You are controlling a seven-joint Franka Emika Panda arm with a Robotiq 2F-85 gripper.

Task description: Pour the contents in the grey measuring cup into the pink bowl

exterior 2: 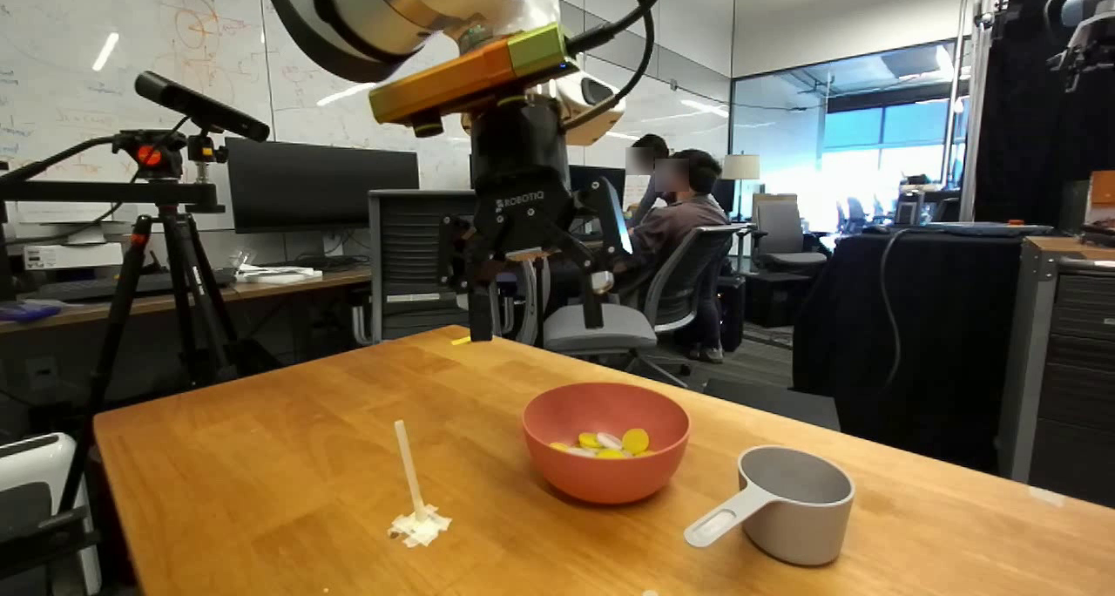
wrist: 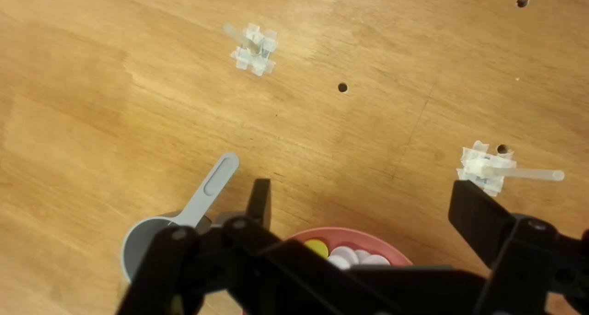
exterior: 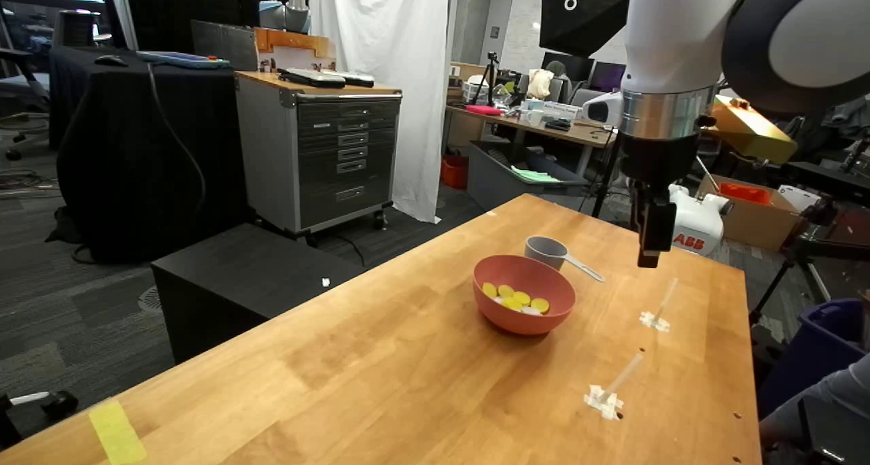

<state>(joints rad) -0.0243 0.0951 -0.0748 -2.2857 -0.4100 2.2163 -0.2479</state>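
My claw hangs above the wooden table, its fingers spread well apart with nothing between them. The grey measuring cup stands upright on the table, beside the pink bowl and apart from it. The yellow and white discs lie in the bowl, so I judge the pouring done, or close to it. What I can't make out is the floor of the cup; a piece left at the bottom would go unnoticed if I called it finished from here.

If I did have to pick the cup up again, I'd worry about its handle. It juts out sideways from the rim, so pressing down on it from above would likely tip the cup over. Pinching it off-centre could let the cup swing round and knock the bowl.

The bowl bothers me too. In the wrist view part of it is hidden behind the claw, and I can't judge the height well, so coming straight down might catch its edge and spill the discs. A low sideways sweep could also snag one of the pale pegs fixed to the table with tape; they're thin and easy to overlook. The safest move I can think of is straight up
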